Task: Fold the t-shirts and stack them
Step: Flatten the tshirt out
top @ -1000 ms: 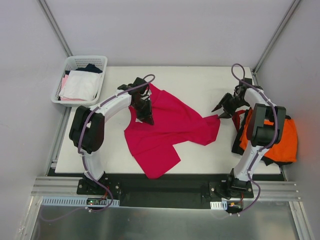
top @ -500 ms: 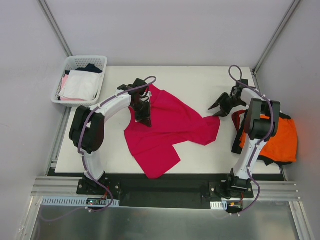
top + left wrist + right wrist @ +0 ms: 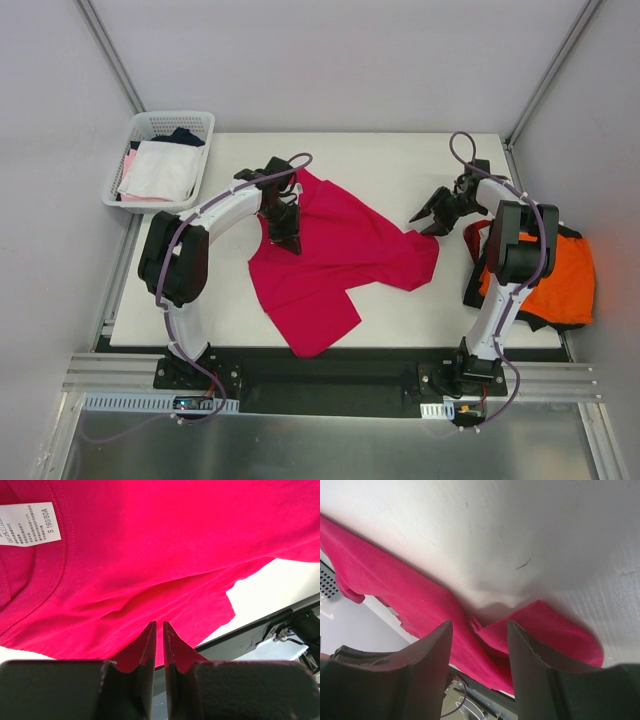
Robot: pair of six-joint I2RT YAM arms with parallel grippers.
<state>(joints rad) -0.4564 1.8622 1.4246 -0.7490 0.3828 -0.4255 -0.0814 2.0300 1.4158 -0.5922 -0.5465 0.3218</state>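
While on tee (image 3: 340, 250), L arm (image 3: 215, 212) bent.

You are looking down into a small booth where plain pale grey walls (image 3: 340, 60) are closing in a white table (image 3: 400, 160) on three sides. Two slim metal posts are running up the back corners, one on the left (image 3: 110, 55) and one on the right (image 3: 555, 70). A white mesh basket (image 3: 205, 125) is sitting at the table's far left corner, partly past its edge, holding white and pink cloth. Along the near edge a silver rail (image 3: 110, 372) is lying across the width, with a black plate (image 3: 330, 385) at its middle. Below it a dull metal sheet (image 3: 330, 445) is catching a soft glow. Light is falling evenly, casting only faint shadows, and the close view is showing a small dark scuff (image 3: 522, 565) on the tabletop.
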